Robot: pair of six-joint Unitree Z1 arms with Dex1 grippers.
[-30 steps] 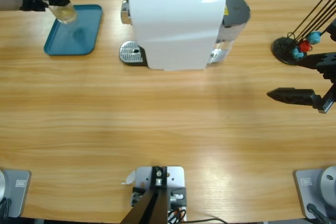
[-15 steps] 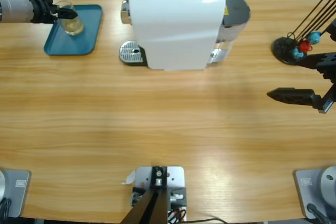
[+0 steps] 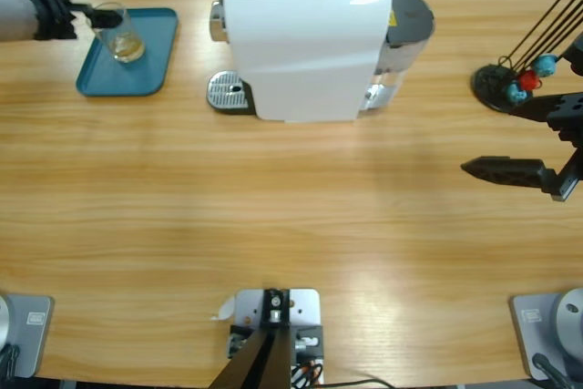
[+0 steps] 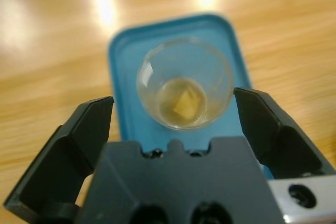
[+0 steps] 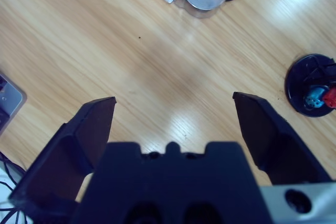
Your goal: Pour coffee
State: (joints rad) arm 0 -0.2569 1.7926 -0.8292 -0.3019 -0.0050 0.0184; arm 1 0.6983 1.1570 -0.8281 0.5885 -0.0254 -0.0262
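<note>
— Fingers [image 4: 86, 129] of the left gripper [image 4: 173, 111] stand apart beside the tumbler [image 4: 185, 83]; coffee [image 4: 182, 104] lies shallow inside, on the tray [image 3: 150, 20] at the table's [image 3: 291, 225] far left corner.
— Pulling back crooked could clip the rim and spill it.

The whole table [image 3: 291, 225] is seen from overhead; the blue tray [image 3: 146, 66] is shared, viewed closely from the left wrist.

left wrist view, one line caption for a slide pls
Left gripper, jaws open either side of a clear tumbler holding a little coffee, on a teal tray.
</note>
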